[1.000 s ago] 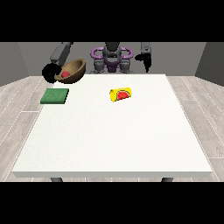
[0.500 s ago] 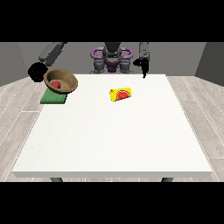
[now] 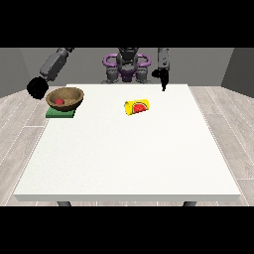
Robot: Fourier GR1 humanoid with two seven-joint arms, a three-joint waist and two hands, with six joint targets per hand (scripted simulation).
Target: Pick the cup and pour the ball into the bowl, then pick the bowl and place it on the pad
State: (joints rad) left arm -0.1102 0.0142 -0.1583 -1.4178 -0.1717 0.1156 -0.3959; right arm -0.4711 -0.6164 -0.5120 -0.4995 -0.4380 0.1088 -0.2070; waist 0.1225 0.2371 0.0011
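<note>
A wooden bowl (image 3: 65,97) rests on the green pad (image 3: 60,113) near the table's far left corner, with a red ball (image 3: 59,101) inside it. A yellow cup (image 3: 137,107) with a red print lies on its side at the table's middle back. The hand at the view's left (image 3: 36,88) hangs beyond the table's left edge, at the bowl's left rim. The hand at the view's right (image 3: 161,78) hangs above the table's back edge with its fingers pointing down, away from the cup.
The white table (image 3: 129,154) stretches toward the camera. The robot's torso (image 3: 127,67) stands behind the back edge. Grey wooden floor surrounds the table.
The bowl went from being held tilted in the air down onto the green pad. The hand at the view's left moved left and down with the bowl and is still at its rim.
</note>
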